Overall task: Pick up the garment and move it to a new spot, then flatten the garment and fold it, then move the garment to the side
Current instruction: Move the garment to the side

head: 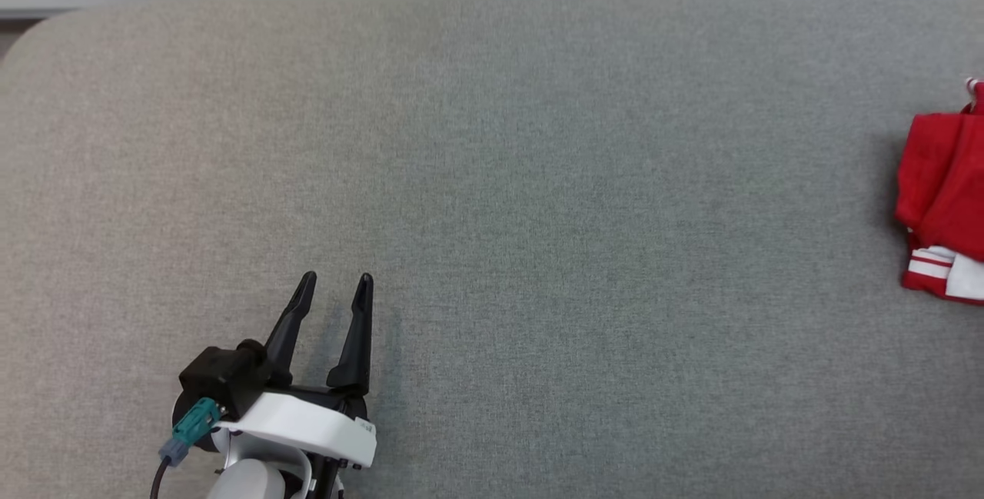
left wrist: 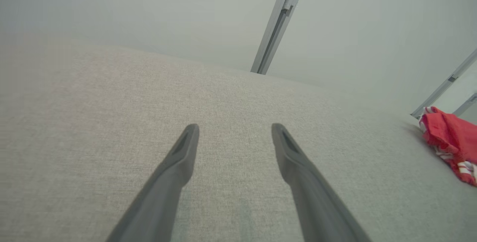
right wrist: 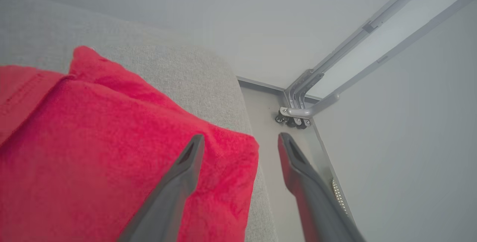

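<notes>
Red garment [head: 942,191] with white-striped trim, bunched in folds at the far right edge of the grey fabric bench [head: 538,176]. Right gripper [right wrist: 241,137] poised just over the garment's corner, fingers spread wide, gripping nothing; one finger above red cloth, the other past the bench edge. Left gripper [head: 337,277] at near left, fingers likewise apart, empty, well apart from the garment.

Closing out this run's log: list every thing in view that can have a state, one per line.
garment: folded, lying loose near the right end of the grey surface.
left gripper: open, empty, over bare surface.
right gripper: open, empty, one finger over the garment's corner.
</notes>
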Tool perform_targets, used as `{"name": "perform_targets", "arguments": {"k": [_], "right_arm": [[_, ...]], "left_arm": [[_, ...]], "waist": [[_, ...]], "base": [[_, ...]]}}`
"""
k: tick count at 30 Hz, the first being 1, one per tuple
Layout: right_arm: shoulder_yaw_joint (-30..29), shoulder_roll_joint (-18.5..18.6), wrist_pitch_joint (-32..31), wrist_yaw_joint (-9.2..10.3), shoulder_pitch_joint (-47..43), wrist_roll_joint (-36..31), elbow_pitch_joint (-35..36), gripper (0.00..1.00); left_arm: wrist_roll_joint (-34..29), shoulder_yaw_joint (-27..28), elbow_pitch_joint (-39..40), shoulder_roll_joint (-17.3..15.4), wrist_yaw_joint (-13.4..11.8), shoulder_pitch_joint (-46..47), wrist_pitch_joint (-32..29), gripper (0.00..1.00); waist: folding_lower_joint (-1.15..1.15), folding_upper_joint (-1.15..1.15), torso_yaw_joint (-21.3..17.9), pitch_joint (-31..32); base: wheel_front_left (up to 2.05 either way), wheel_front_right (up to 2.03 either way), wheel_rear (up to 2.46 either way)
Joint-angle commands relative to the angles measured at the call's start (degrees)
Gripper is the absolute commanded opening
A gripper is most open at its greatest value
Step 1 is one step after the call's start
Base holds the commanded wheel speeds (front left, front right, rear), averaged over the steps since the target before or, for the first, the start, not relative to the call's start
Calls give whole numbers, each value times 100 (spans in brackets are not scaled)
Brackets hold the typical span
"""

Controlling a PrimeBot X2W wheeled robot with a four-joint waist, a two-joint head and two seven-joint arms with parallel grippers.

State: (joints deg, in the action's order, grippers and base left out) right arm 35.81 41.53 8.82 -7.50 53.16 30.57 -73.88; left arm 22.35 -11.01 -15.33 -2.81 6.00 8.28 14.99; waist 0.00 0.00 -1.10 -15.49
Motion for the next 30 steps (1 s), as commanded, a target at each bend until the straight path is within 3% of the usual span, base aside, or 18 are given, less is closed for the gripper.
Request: {"name": "perform_targets", "arguments": {"k": [1, 8, 12, 16, 21, 26, 27, 30], "right_arm": [[-37, -107, 158, 1, 84, -68, -9, 100], [-181, -476, 637, 1, 16, -251, 611, 100], [-752, -538, 638, 1, -437, -363, 1762, 100], [-1517, -867, 640, 1, -1210, -629, 3012, 100], [-2562, -1555, 640, 1, -2385, -1003, 4547, 100], [-3159, -2359, 641, 1, -3514, -1344, 5815, 100], [-3328, -2677, 641, 1, -3900, -1459, 6180, 100], [-3495, -2998, 641, 1, -4248, -1518, 6439, 100]], "left_arm": [[56, 25, 13, -25, -7, -72, 22, 100], [121, 206, 197, -25, -71, -350, 22, 100], [127, 394, 373, -20, -121, -517, 22, 100], [148, 578, 502, -23, -154, -644, 22, 100], [184, 689, 623, -23, -182, -734, 22, 100], [209, 720, 680, -23, -217, -801, 22, 100], [190, 735, 698, -25, -240, -834, 22, 100], [183, 748, 702, -24, -259, -880, 22, 100]], "waist": [[0, 0, -22, 221], [0, 0, -32, 887], [0, 0, -45, 1210], [0, 0, -86, 1423], [0, 0, -99, 1550], [0, 0, -78, 1615], [0, 0, -62, 1627], [0, 0, -47, 1635]], "base": [[0, 0, 0], [0, 0, 0], [0, 0, 0], [0, 0, 0], [0, 0, 0], [0, 0, 0], [0, 0, 0], [0, 0, 0]]}}
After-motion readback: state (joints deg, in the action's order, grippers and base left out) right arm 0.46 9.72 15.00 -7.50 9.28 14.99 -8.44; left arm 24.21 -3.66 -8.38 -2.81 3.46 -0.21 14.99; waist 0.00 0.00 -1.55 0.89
